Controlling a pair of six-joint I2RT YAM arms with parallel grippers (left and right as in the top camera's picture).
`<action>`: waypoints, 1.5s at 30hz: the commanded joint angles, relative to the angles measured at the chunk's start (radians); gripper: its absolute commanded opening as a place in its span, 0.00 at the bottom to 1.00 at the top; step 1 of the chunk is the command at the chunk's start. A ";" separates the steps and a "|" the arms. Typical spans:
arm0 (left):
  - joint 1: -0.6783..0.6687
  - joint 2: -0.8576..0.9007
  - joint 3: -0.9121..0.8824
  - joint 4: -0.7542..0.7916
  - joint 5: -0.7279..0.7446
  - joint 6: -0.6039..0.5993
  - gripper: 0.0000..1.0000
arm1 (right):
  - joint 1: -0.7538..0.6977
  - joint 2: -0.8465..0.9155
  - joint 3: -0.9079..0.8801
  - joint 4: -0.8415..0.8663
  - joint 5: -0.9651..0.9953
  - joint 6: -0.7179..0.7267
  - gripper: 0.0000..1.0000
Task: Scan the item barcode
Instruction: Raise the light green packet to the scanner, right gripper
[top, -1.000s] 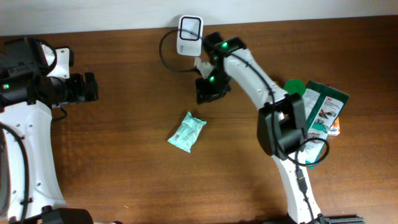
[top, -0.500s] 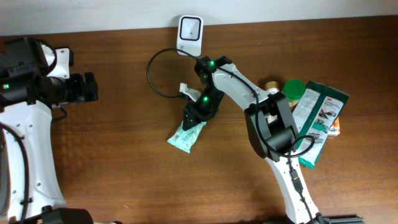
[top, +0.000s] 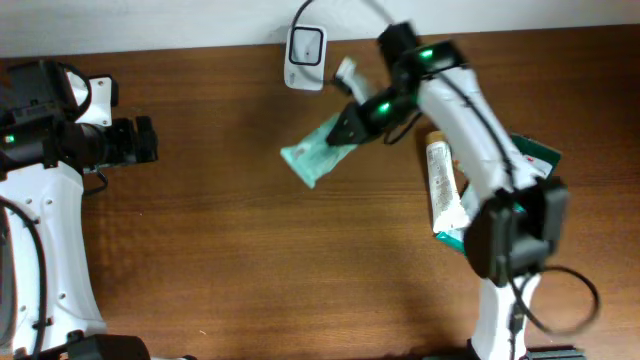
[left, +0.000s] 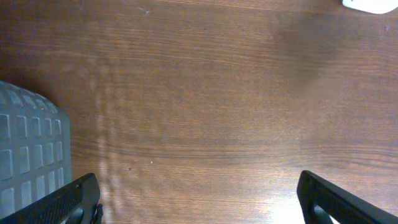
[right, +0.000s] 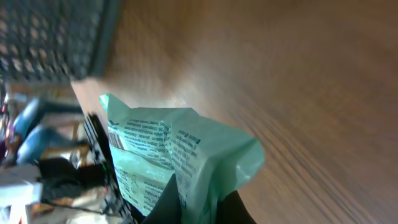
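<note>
Green packet (top: 315, 153) clamped between the right fingers (top: 352, 122) and held off the worktop (top: 200, 250), tilted, just below and a little to the right of the white scanner (top: 305, 45) at the far edge. Pickup judged done; presentation to the scanner apparently in hand, the scan itself not confirmed (no beam or indicator light visible). Left fingers (top: 146, 140) spread wide apart, gripping nothing, well away at the left side.

From the right wrist view: crumpled packet face with small print and dark stripes near one edge, possibly the barcode, too blurred to be sure. Could not tell which face was turned toward the scanner window. Gripped end of the packet hidden between the fingers. At the right, a white tube (top: 438, 180) and a green-and-white pack (top: 535, 158), both partly covered by the right arm. Grey mesh object (left: 31, 155) cut off at the edge of the left wrist view, not identifiable.
</note>
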 joint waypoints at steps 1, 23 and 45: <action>0.007 -0.006 0.004 0.001 0.011 0.020 0.99 | -0.050 -0.172 0.013 0.008 0.043 0.159 0.04; 0.007 -0.006 0.004 0.001 0.011 0.020 0.99 | 0.312 -0.158 0.011 0.292 1.013 0.104 0.04; 0.007 -0.006 0.004 0.001 0.011 0.020 0.99 | 0.223 0.454 0.011 1.695 1.242 -0.972 0.04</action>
